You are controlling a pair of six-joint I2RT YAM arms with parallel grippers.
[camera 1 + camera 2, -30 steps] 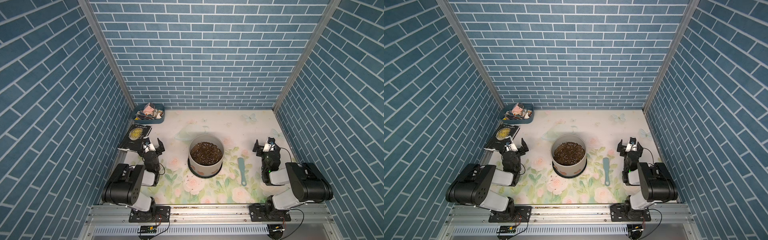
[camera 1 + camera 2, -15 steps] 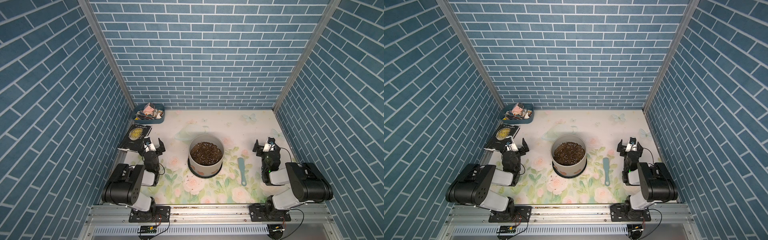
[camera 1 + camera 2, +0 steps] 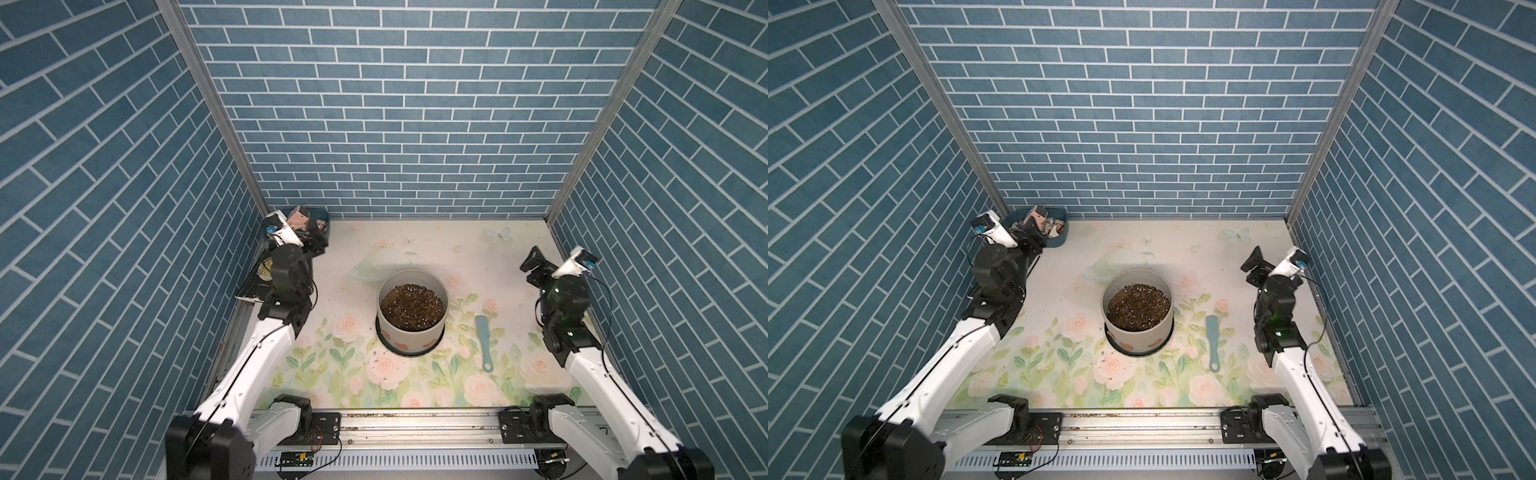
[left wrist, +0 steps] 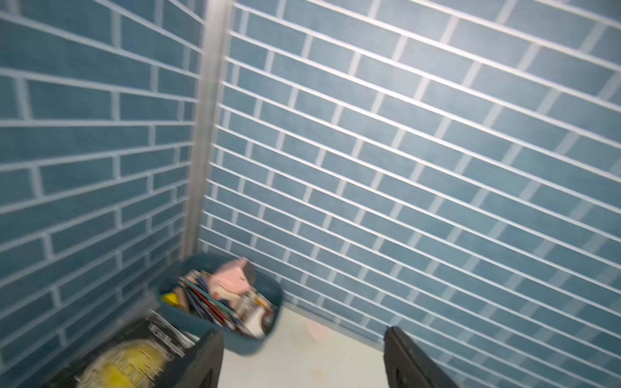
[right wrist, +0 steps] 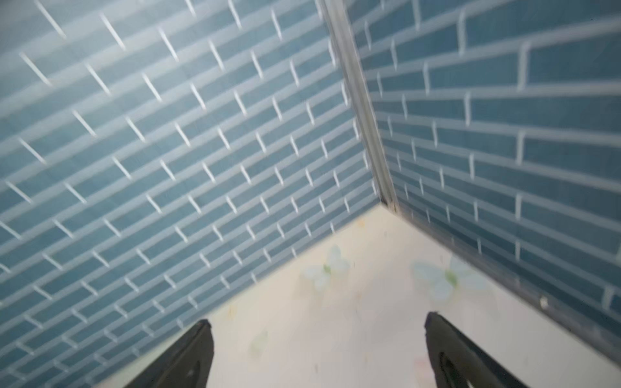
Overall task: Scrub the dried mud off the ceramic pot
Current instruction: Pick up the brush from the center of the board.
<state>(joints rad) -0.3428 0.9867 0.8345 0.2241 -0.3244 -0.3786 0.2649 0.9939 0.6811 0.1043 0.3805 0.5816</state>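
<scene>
In both top views the ceramic pot [image 3: 409,336] stands mid-table, dried mud [image 3: 401,345] on its near wall, a teal brush [image 3: 485,345] right of it. Only the wrist views show the left gripper [image 4: 302,336] and right gripper [image 5: 317,320] spread apart, empty. The left one also shows the cluttered blue tray [image 4: 248,342], far left.

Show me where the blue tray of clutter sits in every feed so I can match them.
Top view: blue tray, far left corner, partly hidden.
Top view: blue tray, same corner, clearer.
Left wrist: blue tray in the wall corner.
Right wrist: not in it.
Shared landmark: silver corner post behind it.
</scene>
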